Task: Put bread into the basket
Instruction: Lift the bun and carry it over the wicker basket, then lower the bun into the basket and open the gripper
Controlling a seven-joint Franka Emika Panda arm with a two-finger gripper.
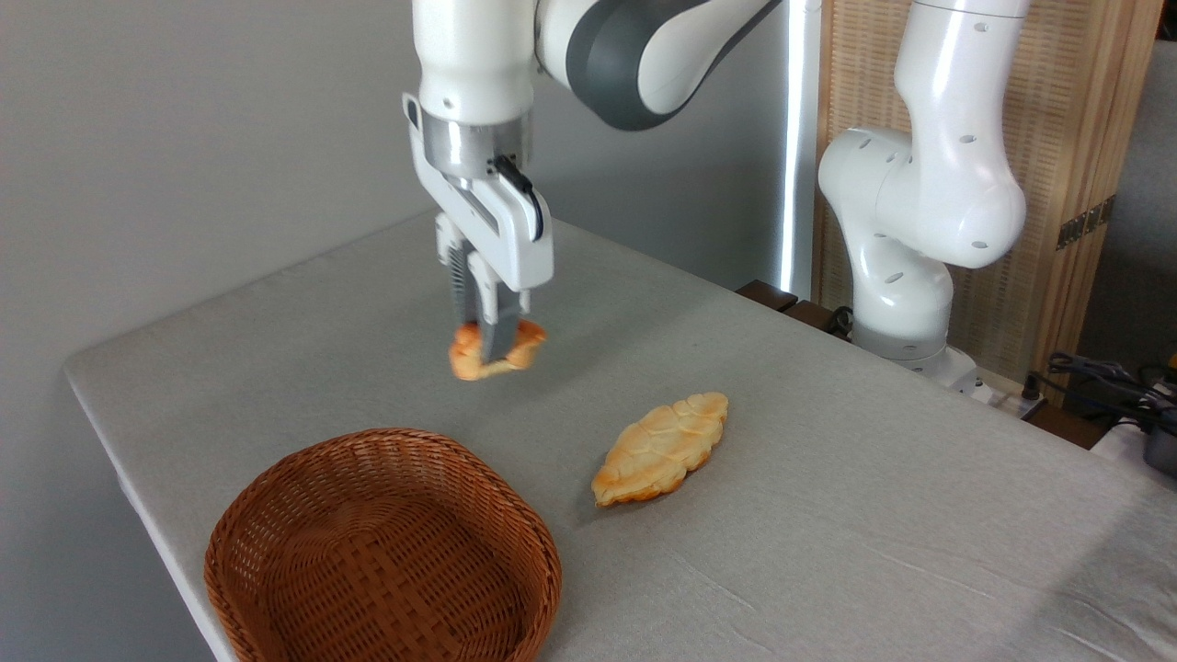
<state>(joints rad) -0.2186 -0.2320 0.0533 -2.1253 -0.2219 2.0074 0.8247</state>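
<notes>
The small orange-golden bun (469,354) hangs in the air above the grey table, squeezed between the fingers of my gripper (490,345), which is shut on it. The bun looks slightly blurred. It is held behind and above the far rim of the round brown wicker basket (382,552), which stands empty at the front left of the table. The bun is not over the basket's middle; it sits a little to the right of it and further back.
A longer, flat, leaf-shaped pale-golden bread (660,448) lies on the table (874,515) right of the basket. The arm's white base (910,276) stands at the back right, with cables (1103,377) beyond it. The table's left edge runs close to the basket.
</notes>
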